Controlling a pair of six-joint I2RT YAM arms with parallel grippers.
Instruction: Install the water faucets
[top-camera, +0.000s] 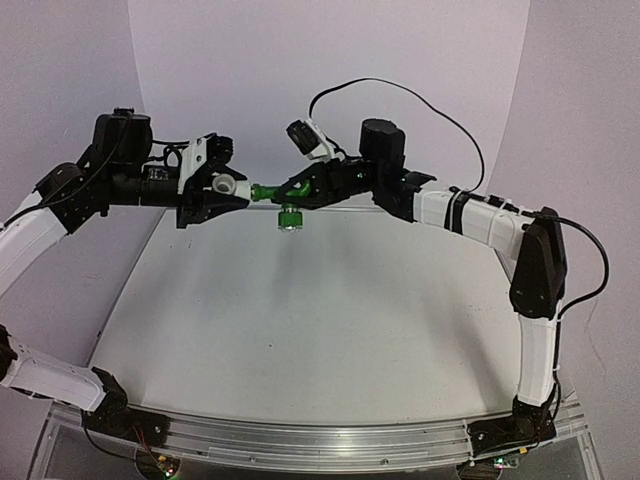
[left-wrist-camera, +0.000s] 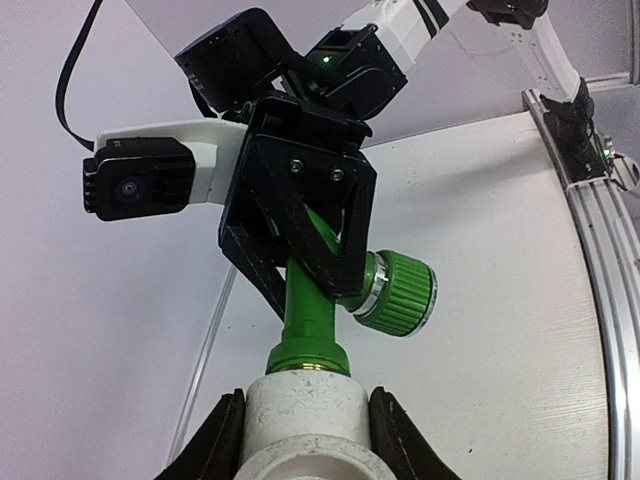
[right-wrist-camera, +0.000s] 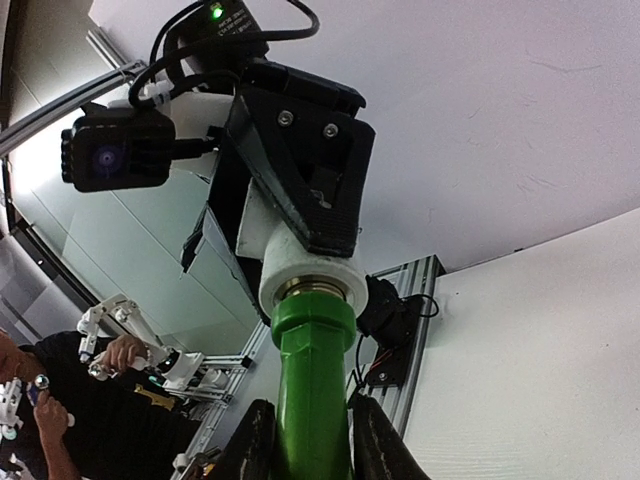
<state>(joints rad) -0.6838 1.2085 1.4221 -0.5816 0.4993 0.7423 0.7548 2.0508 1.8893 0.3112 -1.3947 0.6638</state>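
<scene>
The green faucet (top-camera: 281, 194) hangs in mid-air above the far side of the table, its ribbed knob (top-camera: 289, 216) pointing down. Its threaded end sits in the white fitting (top-camera: 226, 186). My left gripper (top-camera: 226, 192) is shut on the white fitting (left-wrist-camera: 307, 412). My right gripper (top-camera: 300, 193) is shut on the green faucet's stem (right-wrist-camera: 312, 395). In the left wrist view the faucet's collar (left-wrist-camera: 308, 354) meets the fitting with a thin brass ring showing, and the knob (left-wrist-camera: 400, 292) sticks out right. In the right wrist view the collar (right-wrist-camera: 313, 312) is seated at the fitting's mouth (right-wrist-camera: 312, 272).
The white table (top-camera: 300, 320) lies below both arms. An aluminium rail (top-camera: 320, 440) runs along the near edge with the arm bases on it. A black cable (top-camera: 420, 100) loops above the right arm. A person (right-wrist-camera: 70, 410) shows beyond the table in the right wrist view.
</scene>
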